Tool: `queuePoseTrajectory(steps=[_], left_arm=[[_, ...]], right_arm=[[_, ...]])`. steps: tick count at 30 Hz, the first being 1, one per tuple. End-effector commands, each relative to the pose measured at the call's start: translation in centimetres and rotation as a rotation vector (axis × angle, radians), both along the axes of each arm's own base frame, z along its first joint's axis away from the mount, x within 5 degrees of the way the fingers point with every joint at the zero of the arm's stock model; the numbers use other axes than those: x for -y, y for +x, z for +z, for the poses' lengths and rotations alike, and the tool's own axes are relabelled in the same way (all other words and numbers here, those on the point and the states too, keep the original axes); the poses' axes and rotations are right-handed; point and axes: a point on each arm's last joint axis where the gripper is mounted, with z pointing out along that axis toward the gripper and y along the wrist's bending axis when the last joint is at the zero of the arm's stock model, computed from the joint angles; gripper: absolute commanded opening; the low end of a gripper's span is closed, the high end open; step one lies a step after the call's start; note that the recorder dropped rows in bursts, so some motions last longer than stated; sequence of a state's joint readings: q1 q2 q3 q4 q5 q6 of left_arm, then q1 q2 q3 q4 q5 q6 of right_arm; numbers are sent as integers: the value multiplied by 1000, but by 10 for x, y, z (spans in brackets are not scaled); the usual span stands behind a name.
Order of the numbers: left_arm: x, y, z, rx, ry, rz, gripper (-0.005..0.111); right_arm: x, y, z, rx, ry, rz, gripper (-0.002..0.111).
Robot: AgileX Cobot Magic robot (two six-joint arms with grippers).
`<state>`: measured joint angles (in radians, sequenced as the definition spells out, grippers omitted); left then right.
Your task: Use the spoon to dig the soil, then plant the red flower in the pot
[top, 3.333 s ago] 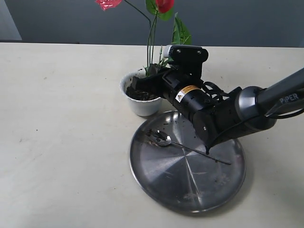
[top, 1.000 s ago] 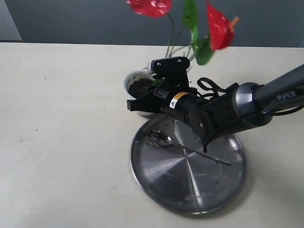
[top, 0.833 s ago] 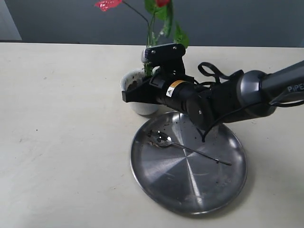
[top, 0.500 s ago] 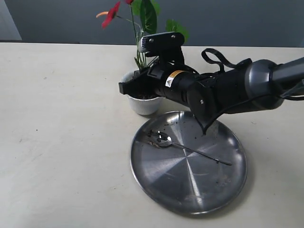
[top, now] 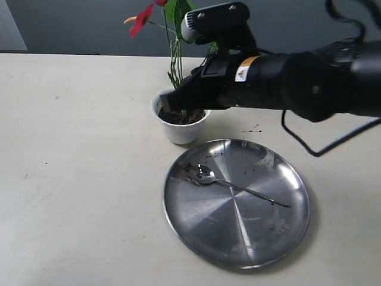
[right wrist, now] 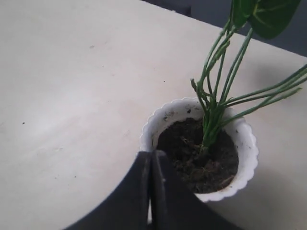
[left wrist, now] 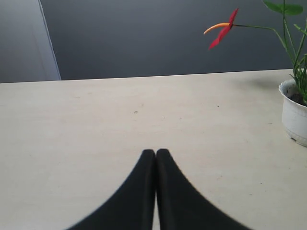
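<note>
The white scalloped pot [top: 178, 130] [right wrist: 245, 143] [left wrist: 293, 115] stands behind the steel plate and holds dark soil [right wrist: 201, 158] [top: 178, 117]. The red flower stands upright in it, with green stems [right wrist: 213, 103] [top: 175, 56] in the soil and one red bloom [top: 141, 18] [left wrist: 224, 32] at the top left. My right gripper [right wrist: 151, 154] [top: 171, 100] hovers above the pot's rim, shut and holding nothing. The spoon [top: 229, 183] lies on the plate, its bowl at the left. My left gripper [left wrist: 156, 152] is shut and empty over bare table, far from the pot.
The large round steel plate [top: 238, 232] lies in front of the pot with soil crumbs scattered on it. A few crumbs [top: 253, 128] lie on the table beside the pot. A dark wall runs behind the table's far edge.
My right arm has risen from low over the plate to above the pot. The flower swung about, then stood upright in the soil, and my gripper is no longer on it.
</note>
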<state>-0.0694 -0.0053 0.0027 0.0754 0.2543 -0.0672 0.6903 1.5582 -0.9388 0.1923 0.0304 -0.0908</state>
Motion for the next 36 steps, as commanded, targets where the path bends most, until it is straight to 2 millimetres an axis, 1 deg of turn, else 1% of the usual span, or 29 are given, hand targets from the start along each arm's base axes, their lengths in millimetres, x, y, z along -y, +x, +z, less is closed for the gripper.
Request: queuePoseTrajectory(steps=[1, 2, 4, 5, 7, 11, 13, 17, 25, 27, 31, 33, 36], left_arm=[[0, 0, 1, 6, -4, -5, 2], [0, 0, 1, 6, -4, -5, 2], [0, 0, 1, 6, -4, -5, 2], [0, 0, 1, 6, -4, -5, 2], [0, 0, 1, 6, -4, -5, 2], [0, 0, 1, 6, -4, -5, 2], [0, 0, 1, 6, -4, -5, 2], [0, 0, 1, 6, -4, -5, 2], [0, 0, 1, 6, -4, -5, 2], [0, 0, 1, 6, -4, -5, 2], [0, 0, 1, 6, -4, -5, 2], [0, 0, 1, 6, -4, -5, 2], [0, 0, 1, 6, -4, -5, 2]], right_arm=[[32, -38, 27, 64, 20, 16, -1], [40, -47, 31, 81, 34, 15, -1], [55, -65, 34, 105, 53, 14, -1], [61, -72, 33, 107, 57, 13, -1], [73, -87, 37, 137, 81, 12, -1], [88, -106, 50, 188, 123, 14, -1], [95, -115, 63, 235, 162, 14, -1], [103, -125, 75, 289, 206, 13, -1], [105, -126, 76, 290, 223, 7, -1], [105, -127, 68, 254, 246, -9, -1], [129, -149, 68, 325, 291, -38, -1], [147, -159, 67, 390, 303, -103, -1], [171, -171, 61, 496, 270, -208, -1]])
